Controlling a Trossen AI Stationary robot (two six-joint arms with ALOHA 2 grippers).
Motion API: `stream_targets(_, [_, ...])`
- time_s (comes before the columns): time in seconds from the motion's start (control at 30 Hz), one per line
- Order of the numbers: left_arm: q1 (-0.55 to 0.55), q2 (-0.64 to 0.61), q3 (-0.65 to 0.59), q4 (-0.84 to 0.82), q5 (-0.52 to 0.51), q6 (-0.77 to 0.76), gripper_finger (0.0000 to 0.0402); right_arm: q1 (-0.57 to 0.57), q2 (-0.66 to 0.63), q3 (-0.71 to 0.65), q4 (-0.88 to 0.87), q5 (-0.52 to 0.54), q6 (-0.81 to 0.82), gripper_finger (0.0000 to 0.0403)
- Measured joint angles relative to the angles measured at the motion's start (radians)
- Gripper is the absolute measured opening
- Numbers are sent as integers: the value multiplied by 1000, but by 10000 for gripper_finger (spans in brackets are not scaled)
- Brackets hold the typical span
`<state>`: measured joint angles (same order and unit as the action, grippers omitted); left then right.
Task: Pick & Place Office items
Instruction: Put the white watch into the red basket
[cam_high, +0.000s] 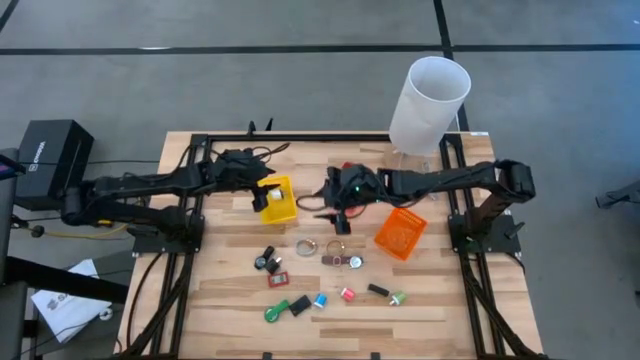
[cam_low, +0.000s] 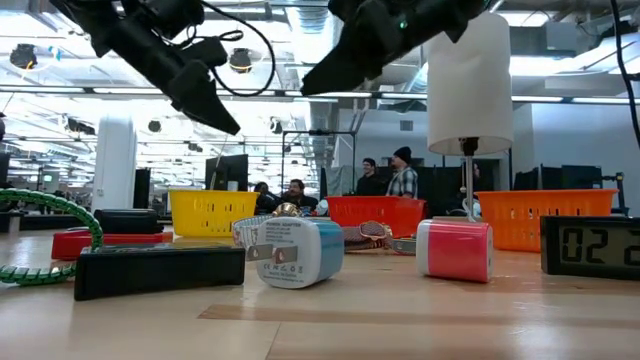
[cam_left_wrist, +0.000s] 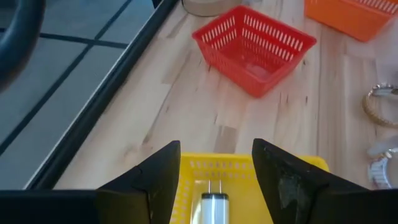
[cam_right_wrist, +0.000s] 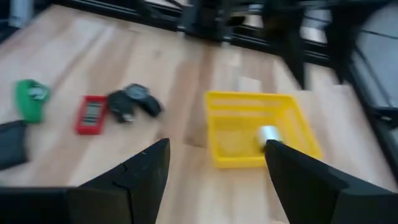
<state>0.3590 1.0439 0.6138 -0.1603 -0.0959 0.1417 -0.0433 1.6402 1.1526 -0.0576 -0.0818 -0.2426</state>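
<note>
Several tiny office items lie loose on the near half of the table: a black pair (cam_high: 268, 261), a red tag (cam_high: 278, 280), bracelets or watch bands, a green piece (cam_high: 272, 312), and blue and pink ones. My left gripper (cam_high: 262, 192) (cam_left_wrist: 216, 149) hangs open over the yellow bin (cam_high: 279, 201). A small white plug-like item (cam_left_wrist: 211, 202) lies inside the bin, below the gap between the fingers. My right gripper (cam_high: 338, 205) (cam_right_wrist: 214, 149) is open and empty above the red bin (cam_high: 347, 213), which it mostly hides in the high view.
An orange bin (cam_high: 400, 232) sits tilted right of the red bin (cam_left_wrist: 252, 46). A tall white cylinder (cam_high: 428, 105) stands at the far right. Black frame rails (cam_high: 455, 215) run along both table sides. Bare wood lies between the bins and the scattered items.
</note>
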Motion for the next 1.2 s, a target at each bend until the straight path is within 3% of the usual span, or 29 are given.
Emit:
stream_targets(0.3, [0,-3,-1,0,0,0,180,124,32,-1,-15,-1,57,256])
stream_targets(0.57, [0,-3,-1,3,0,0,169,182,159,27,-17,-1,121,256])
stream_targets(0.67, [0,-3,-1,3,0,0,165,202,215,86,-10,-2,83,256])
stream_targets(1.2, [0,-3,-5,2,0,-1,158,181,539,450,-433,1,75,256])
